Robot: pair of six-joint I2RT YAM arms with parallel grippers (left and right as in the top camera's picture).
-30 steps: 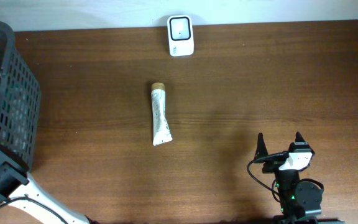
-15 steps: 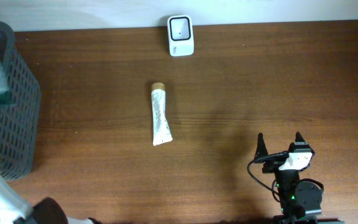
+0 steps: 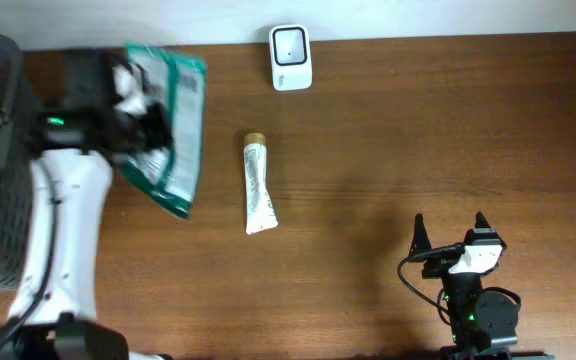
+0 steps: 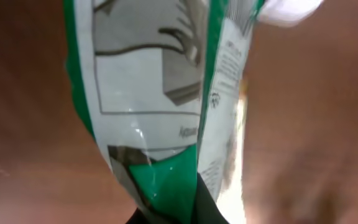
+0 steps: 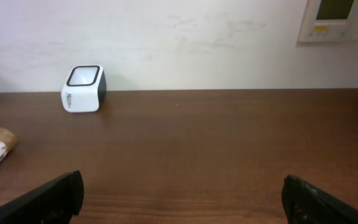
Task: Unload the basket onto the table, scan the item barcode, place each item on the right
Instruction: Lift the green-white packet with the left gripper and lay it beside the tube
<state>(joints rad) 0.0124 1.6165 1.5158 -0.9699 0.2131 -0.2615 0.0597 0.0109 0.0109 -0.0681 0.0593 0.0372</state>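
Count of things in view, by kind:

- green-and-white pouch [image 3: 168, 120]: 1
- tube [image 3: 258, 185], white with a tan cap: 1
- scanner [image 3: 290, 57], white with a dark window: 1
- basket [image 3: 28, 130], dark mesh: 1. Contents are cut off at the frame edge, so their number is not readable.
- counter [image 3: 418, 130], brown wood: 1
- Arms: 2, left arm [image 3: 58, 230] and right arm [image 3: 478, 315]
- Hands: 2, one per arm, left hand [image 3: 146, 125] and right hand [image 3: 450, 228]
- wall panel [image 5: 342, 18], seen in the right wrist view only: 1

Loose items outside the basket: 3 (pouch, tube, scanner).
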